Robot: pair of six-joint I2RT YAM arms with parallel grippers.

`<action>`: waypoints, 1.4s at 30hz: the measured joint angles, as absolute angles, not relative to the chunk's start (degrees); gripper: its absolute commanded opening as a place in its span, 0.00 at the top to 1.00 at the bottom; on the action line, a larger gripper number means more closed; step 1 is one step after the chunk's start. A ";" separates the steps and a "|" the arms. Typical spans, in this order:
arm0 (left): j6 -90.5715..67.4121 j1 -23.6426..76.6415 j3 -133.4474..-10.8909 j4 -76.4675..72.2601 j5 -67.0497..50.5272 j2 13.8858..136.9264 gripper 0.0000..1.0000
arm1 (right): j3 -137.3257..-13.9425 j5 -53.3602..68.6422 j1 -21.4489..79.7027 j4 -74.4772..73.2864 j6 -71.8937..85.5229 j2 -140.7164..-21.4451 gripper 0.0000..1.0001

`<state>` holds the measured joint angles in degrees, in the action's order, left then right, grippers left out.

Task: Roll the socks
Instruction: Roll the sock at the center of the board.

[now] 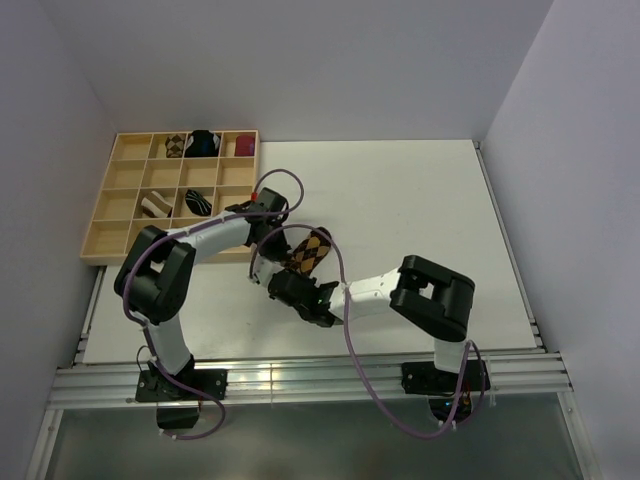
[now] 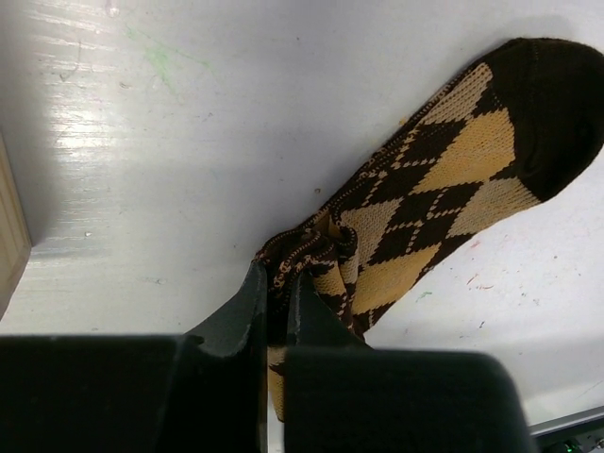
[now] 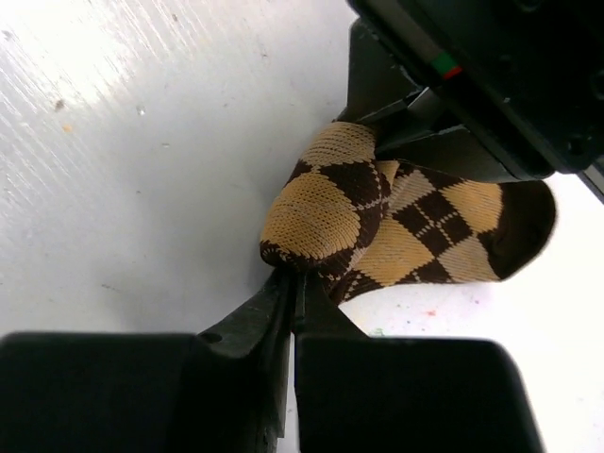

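At the top view's centre, the brown-and-tan argyle fabric sock (image 1: 312,250) was found on the white desk (image 1: 430,200), only partly rolled: its bunched end was clenched by both the left claw (image 2: 278,283) and the right claw (image 3: 288,283), the toe left flat.

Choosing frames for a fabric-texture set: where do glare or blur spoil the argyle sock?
Left wrist: glare whitens the table at upper left, the argyle sock is sharp down to its knit, the left gripper a near-black mass without detail. Right wrist: the same glare at upper left, the sock crisp. Top external: even light, soft shadows, the sock too small for texture.
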<state>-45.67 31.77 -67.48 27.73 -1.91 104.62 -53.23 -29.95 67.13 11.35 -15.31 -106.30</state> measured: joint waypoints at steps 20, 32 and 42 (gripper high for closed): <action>-49.95 31.73 -55.77 18.70 0.30 91.20 0.36 | -46.83 23.97 38.28 14.17 9.65 -98.91 1.00; -60.23 32.40 -40.91 6.98 2.42 81.91 0.31 | -54.59 41.39 33.50 10.55 14.20 -107.46 1.00; -68.45 32.93 -34.74 -2.72 7.79 77.21 0.28 | -59.81 45.12 33.28 5.08 15.46 -110.98 1.00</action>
